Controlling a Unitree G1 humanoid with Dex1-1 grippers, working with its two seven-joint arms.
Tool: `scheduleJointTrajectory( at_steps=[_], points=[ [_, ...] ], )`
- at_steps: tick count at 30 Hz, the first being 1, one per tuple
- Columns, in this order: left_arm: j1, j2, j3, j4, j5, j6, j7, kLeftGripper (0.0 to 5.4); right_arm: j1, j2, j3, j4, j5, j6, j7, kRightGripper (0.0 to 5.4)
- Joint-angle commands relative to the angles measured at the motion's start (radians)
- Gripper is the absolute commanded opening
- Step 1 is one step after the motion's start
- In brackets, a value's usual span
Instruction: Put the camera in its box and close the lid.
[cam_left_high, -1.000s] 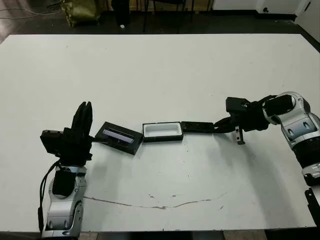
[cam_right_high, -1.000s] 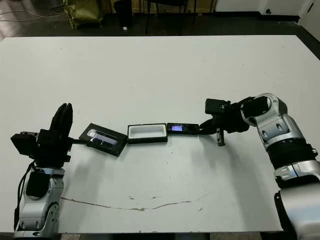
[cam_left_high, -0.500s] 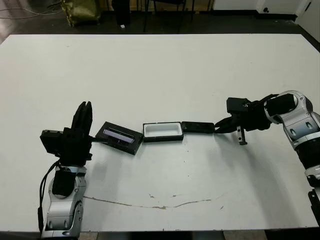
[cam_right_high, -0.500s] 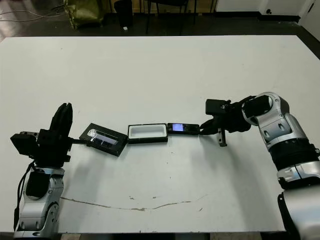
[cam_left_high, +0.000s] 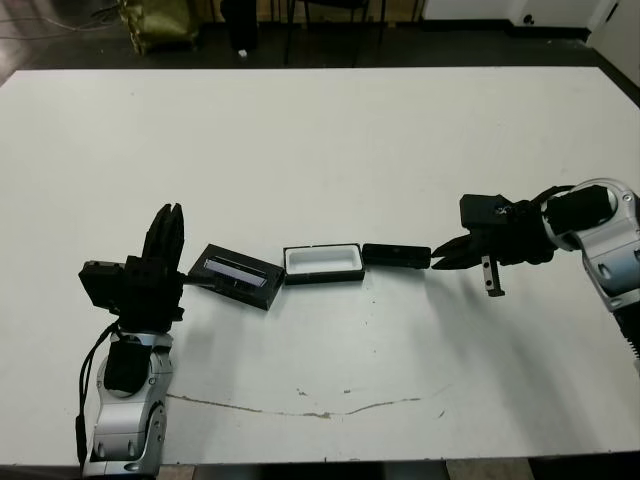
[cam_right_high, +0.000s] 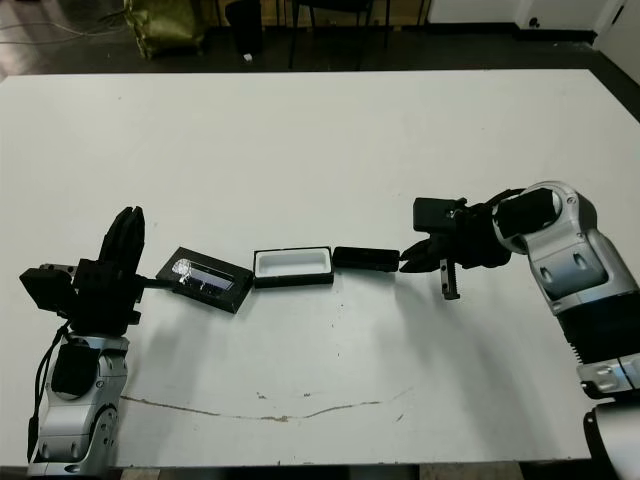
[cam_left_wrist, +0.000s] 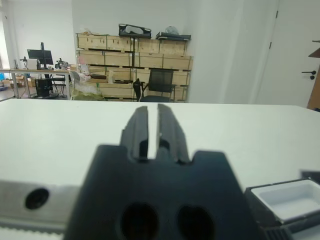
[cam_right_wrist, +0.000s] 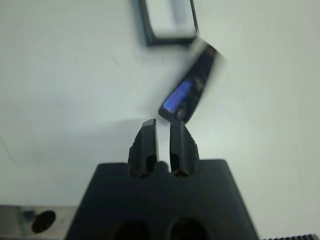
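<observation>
While lid (cam_left_high: 237, 276) flanks box (cam_left_high: 323, 263), camera (cam_left_high: 396, 256) lies opposite.

Left claw (cam_left_high: 168, 222) points up, nearly closed; right claw (cam_left_high: 437, 257) tilted well down, nearly closed.

Beyond the white table (cam_left_high: 320, 130), far in front of the left gripper, stand wooden crates (cam_left_wrist: 132, 55) and a black chair (cam_left_wrist: 161, 82).

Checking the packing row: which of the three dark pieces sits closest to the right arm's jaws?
The camera, the slim black bar at the row's right end; the white-lined box and windowed lid lie farther left.
</observation>
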Motion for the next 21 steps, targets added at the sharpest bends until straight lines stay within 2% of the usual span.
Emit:
scheduleJointTrajectory(
  at_steps=[1, 6, 8, 15, 19, 21],
  points=[
    [0.016, 0.004, 0.001, 0.011, 0.007, 0.014, 0.001, 0.02, 0.025, -0.012, 0.001, -0.008, 0.036, 0.010, 0.023, 0.00],
    [0.017, 0.002, 0.001, 0.008, 0.006, 0.018, 0.003, 0.02, 0.042, -0.035, 0.000, -0.074, 0.068, 0.077, 0.030, 0.00],
    [0.016, 0.002, 0.001, 0.009, 0.010, 0.013, 0.005, 0.02, 0.049, -0.040, -0.003, -0.092, 0.076, 0.069, 0.026, 0.00],
    [0.016, -0.001, 0.003, 0.013, 0.005, 0.010, 0.002, 0.02, 0.043, -0.053, 0.010, -0.112, 0.084, 0.124, 0.023, 0.00],
    [0.017, -0.002, 0.002, 0.011, 0.002, 0.012, 0.003, 0.02, 0.048, -0.056, -0.006, -0.124, 0.082, 0.104, -0.008, 0.00],
    [0.018, -0.002, 0.002, 0.009, 0.003, 0.014, 0.005, 0.02, 0.064, -0.043, -0.055, -0.110, 0.118, 0.091, -0.044, 0.00]
  ],
)
